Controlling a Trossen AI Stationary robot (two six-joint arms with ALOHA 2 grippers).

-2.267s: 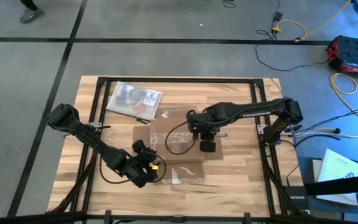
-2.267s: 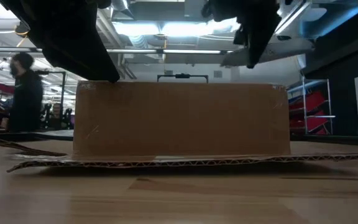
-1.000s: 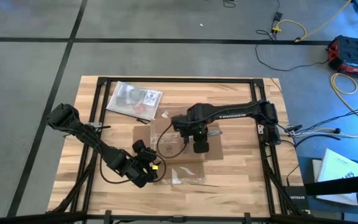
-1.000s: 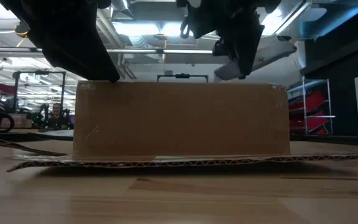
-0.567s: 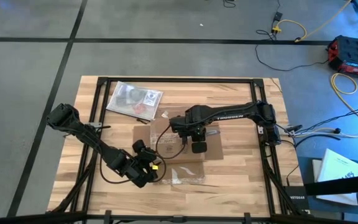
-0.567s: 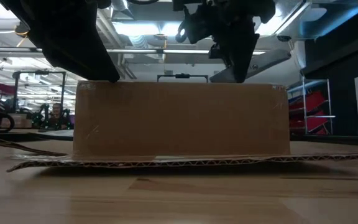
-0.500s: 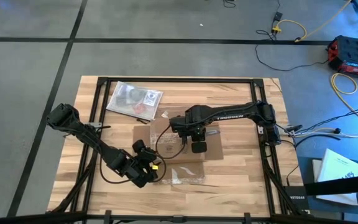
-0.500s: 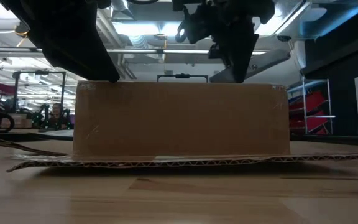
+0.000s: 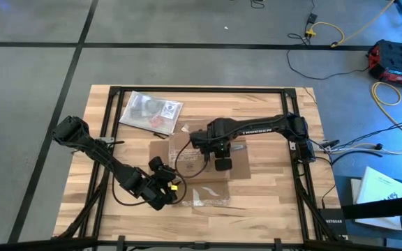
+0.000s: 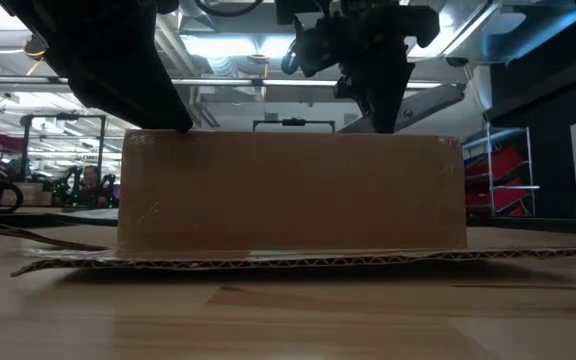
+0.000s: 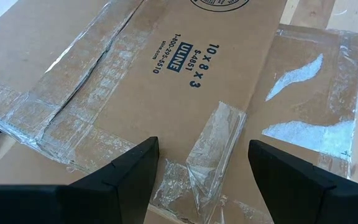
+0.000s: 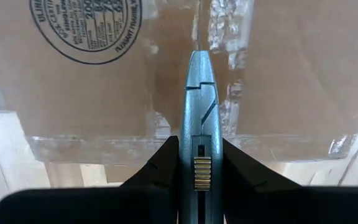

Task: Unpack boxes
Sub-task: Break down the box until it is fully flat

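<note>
My right gripper [image 12: 197,155] clamps a grey box cutter [image 12: 198,118], seen best in its wrist view, blade at the box [image 9: 197,157] mid-bench, having moved left. My left gripper [image 11: 197,163] hovers wide over its near-left corner.

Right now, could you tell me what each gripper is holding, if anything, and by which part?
The right gripper clamps a blue-grey box cutter by its handle, blade end toward the box. The left gripper is open, holding nothing.

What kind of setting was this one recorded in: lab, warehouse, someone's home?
Most likely a workshop or warehouse-style lab. The wooden table stands on a grey concrete floor with cables trailing across it, and the low view shows exposed ceiling ducting and industrial shelving behind the cardboard box.
</note>
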